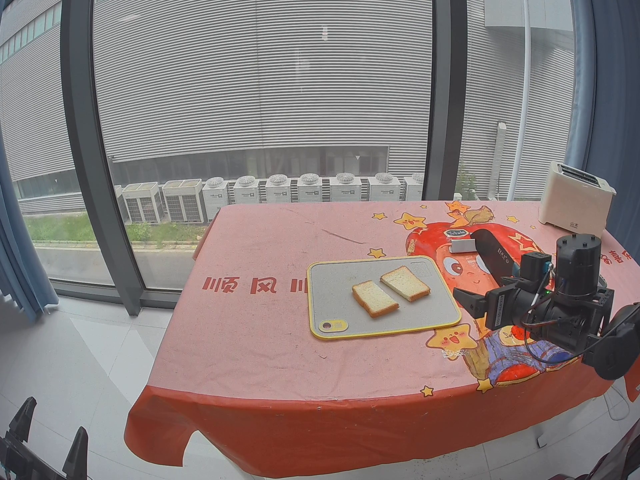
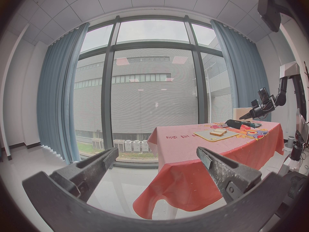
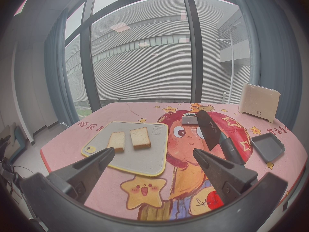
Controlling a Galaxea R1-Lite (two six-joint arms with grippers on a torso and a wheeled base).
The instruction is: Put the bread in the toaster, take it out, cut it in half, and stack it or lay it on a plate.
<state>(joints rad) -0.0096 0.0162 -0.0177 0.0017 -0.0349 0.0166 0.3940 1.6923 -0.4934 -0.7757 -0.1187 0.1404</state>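
1. Right gripper [image 3: 153,152] is hanging above the near right part of the table [image 1: 267,341], its two dark, grainy fingers standing wide apart with nothing between them.
2. Left gripper [image 2: 157,150] is hovering off the table's left side, over the pale tiled floor, its fingers likewise spread and empty.
3. Two bread halves, the near half [image 1: 375,298] and the far half [image 1: 405,283], are lying flat and just apart on the cutting board [image 1: 347,315], a grey rounded rectangle with a yellow rim.
4. At the far right corner the toaster [image 1: 575,198] is standing, cream and boxy with rounded edges.
5. Right of the board the knife [image 1: 495,253] is lying, its blade black and broad, its tip reaching a small grey block [image 3: 190,118].
6. From the right wrist view, a dark grey plate [image 3: 267,145], squarish with a raised rim, is sitting on the cloth right of the knife's handle.
7. From the left wrist view, the table is appearing side-on and far off, with its pink cloth draping down.
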